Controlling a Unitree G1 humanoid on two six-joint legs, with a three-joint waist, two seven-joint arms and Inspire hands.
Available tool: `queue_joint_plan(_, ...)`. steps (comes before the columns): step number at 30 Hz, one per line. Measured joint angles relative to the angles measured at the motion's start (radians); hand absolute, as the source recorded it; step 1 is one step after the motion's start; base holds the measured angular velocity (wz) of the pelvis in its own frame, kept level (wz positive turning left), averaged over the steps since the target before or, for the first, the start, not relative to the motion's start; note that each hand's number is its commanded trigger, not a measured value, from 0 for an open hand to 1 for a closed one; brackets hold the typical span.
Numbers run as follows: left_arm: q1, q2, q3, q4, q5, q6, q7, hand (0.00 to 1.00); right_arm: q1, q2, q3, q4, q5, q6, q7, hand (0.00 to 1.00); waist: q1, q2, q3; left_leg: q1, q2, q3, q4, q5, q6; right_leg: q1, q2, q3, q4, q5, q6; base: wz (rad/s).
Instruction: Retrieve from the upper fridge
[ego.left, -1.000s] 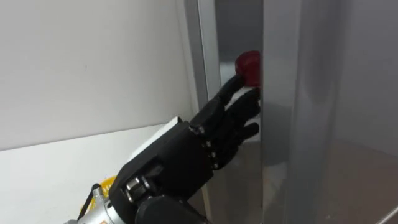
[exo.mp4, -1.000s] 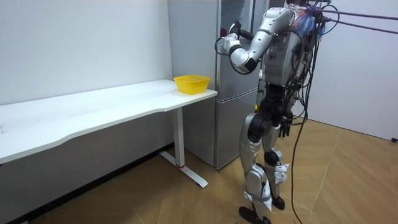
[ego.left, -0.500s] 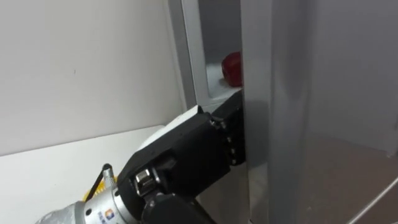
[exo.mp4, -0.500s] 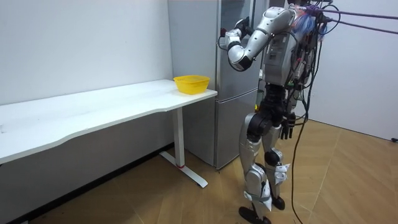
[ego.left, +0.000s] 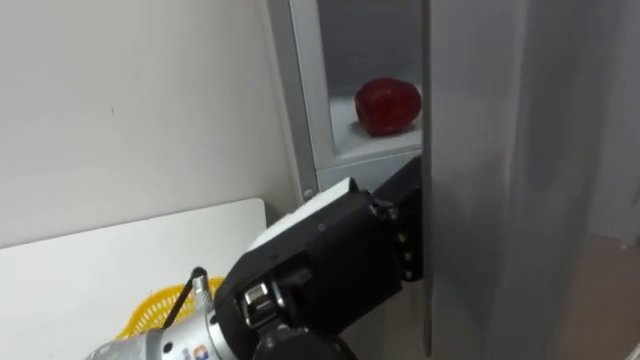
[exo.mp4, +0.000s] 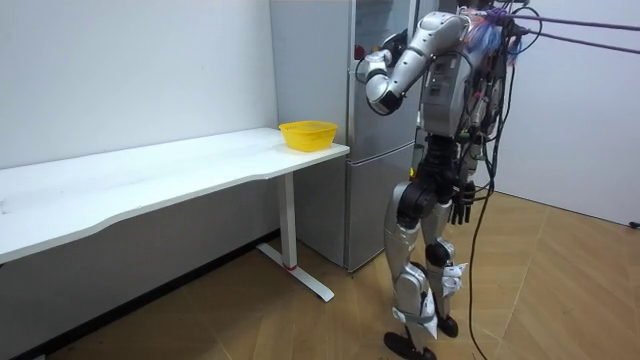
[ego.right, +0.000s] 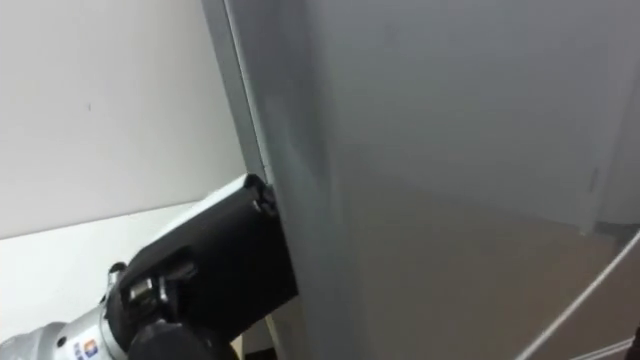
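Red fruit on the upper fridge shelf, just inside the edge of the fridge door, above the left hand and apart from it. Back of left hand against the door edge, fingers hidden behind the door: spread or curled, cannot tell. White bench beside the door, yellow bowl on the end nearest it. Robot upright before the door on wood floor, right hand low by the thigh.

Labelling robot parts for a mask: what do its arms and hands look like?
The left hand is a blocky matte-black shell with small screws, on a silver wrist with a small orange-and-blue mark and thin black cable. The arms are silver-grey; the right hand is dark too.
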Motion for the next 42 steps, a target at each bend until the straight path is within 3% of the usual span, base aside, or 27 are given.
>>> queue_joint_plan(8, -0.071, -0.062, -0.090, 0.000, 0.001, 0.000, 0.003, 0.00, -0.009, -0.017, 0.011, 0.000, 0.000, -0.003, -0.004, 0.00, -0.009, -0.009, -0.0012, -0.001, 0.000, 0.006, -0.008, 0.000, 0.000, 0.000, 0.000, 0.007, -0.001, 0.004, 0.000, -0.01)
queue_joint_plan(20, -0.144, -0.130, -0.118, 0.004, 0.001, 0.000, -0.004, 0.00, -0.016, -0.022, 0.021, -0.004, 0.000, -0.002, -0.002, 0.00, -0.045, -0.011, -0.0015, 0.012, 0.007, 0.056, -0.009, 0.000, 0.000, 0.002, 0.002, 0.028, -0.001, 0.006, -0.001, -0.06)
queue_joint_plan(27, -0.161, -0.137, -0.118, 0.004, 0.001, 0.000, -0.002, 0.00, -0.019, -0.022, 0.020, 0.001, 0.000, -0.013, -0.009, 0.00, -0.058, -0.012, -0.0011, 0.020, 0.007, 0.057, -0.010, 0.000, 0.000, 0.003, 0.002, 0.027, -0.001, 0.006, -0.001, 0.00)
queue_joint_plan(30, -0.161, -0.152, -0.119, 0.003, 0.003, -0.001, 0.002, 0.00, -0.017, -0.022, 0.021, 0.004, 0.001, -0.022, -0.017, 0.00, -0.060, -0.012, -0.0008, 0.020, 0.007, 0.057, -0.010, 0.000, 0.000, 0.002, 0.003, 0.027, -0.002, 0.006, -0.001, 0.00)
queue_joint_plan(32, -0.164, -0.170, -0.139, 0.003, 0.005, -0.002, 0.022, 0.00, -0.019, -0.022, 0.022, 0.004, 0.001, -0.022, -0.022, 0.00, -0.061, -0.013, -0.0009, 0.014, 0.006, 0.056, -0.009, 0.000, 0.000, -0.003, 0.003, 0.026, -0.003, 0.006, -0.001, 0.00)
queue_joint_plan(42, -0.224, -0.193, -0.221, 0.003, 0.007, -0.002, 0.039, 0.00, -0.040, 0.000, 0.067, 0.013, 0.001, -0.022, -0.045, 0.00, -0.069, -0.016, -0.0015, 0.003, 0.008, 0.054, -0.009, 0.000, 0.000, -0.013, 0.004, 0.026, -0.004, 0.009, -0.001, 0.00)
